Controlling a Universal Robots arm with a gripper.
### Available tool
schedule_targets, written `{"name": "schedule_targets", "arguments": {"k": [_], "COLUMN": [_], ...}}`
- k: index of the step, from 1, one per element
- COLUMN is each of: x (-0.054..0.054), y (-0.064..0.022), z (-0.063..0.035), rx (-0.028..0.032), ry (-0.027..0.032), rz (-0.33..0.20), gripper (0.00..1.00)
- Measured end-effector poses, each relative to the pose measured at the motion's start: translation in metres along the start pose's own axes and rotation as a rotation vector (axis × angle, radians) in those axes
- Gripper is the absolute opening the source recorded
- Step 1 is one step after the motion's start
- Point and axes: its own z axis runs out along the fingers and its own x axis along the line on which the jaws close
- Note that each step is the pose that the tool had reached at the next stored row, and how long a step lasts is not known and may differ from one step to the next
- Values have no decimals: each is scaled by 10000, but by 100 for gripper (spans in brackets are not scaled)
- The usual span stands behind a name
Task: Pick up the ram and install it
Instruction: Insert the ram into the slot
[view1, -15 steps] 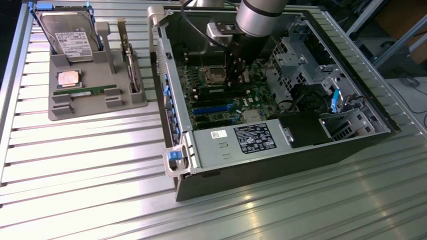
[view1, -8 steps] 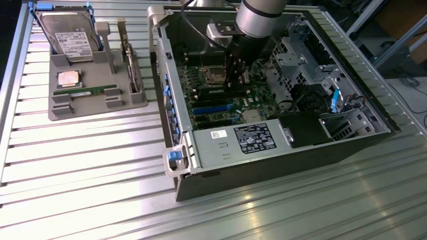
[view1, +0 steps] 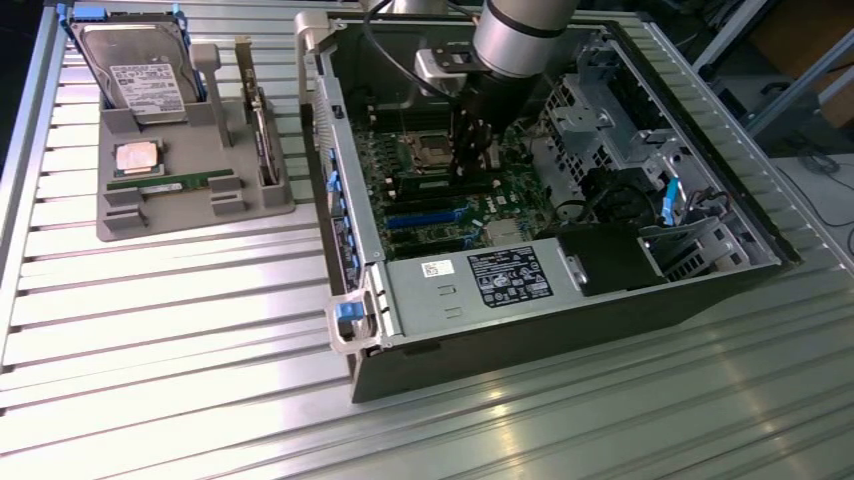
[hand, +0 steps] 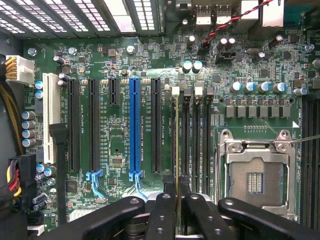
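- Exterior view: saw one robot arm hanging into the open computer case (view1: 534, 355), laid on its side on a ribbed metal table.
- Found the gripper (view1: 470, 168) low over the green motherboard (view1: 407, 165), just beside the empty processor socket (view1: 430, 150).
- Wrist view: found the gripper (hand: 177, 186) clamped on the ram (hand: 177, 150), seen edge-on as a thin greenish-gold line running out from between the black fingers (hand: 162, 215).
- Located the ram over the bank of black memory slots (hand: 197, 140), in line with the slot farthest from the processor socket (hand: 255, 175). That put it between the socket and the blue expansion slot (hand: 134, 125).
- Could not tell whether the lower edge already touched the slot or hung just above it.
- Judged the step in hand to be seating the stick, which called for a square, untilted hold along the full length of the slot.
- Judged a straight, even press to be best, with the white latch (hand: 175, 91) at the slot's end free to close.
- Judged a sideways slip toward the socket to be the main risk, given its exposed contacts.
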Motion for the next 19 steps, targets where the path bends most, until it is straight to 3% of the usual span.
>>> {"name": "schedule_targets", "arguments": {"k": [17, 19], "x": [-2, -2], "y": [27, 27], "z": [45, 45], "rx": [0, 0], "ry": [19, 19], "rz": [1, 2], "gripper": [13, 20]}}
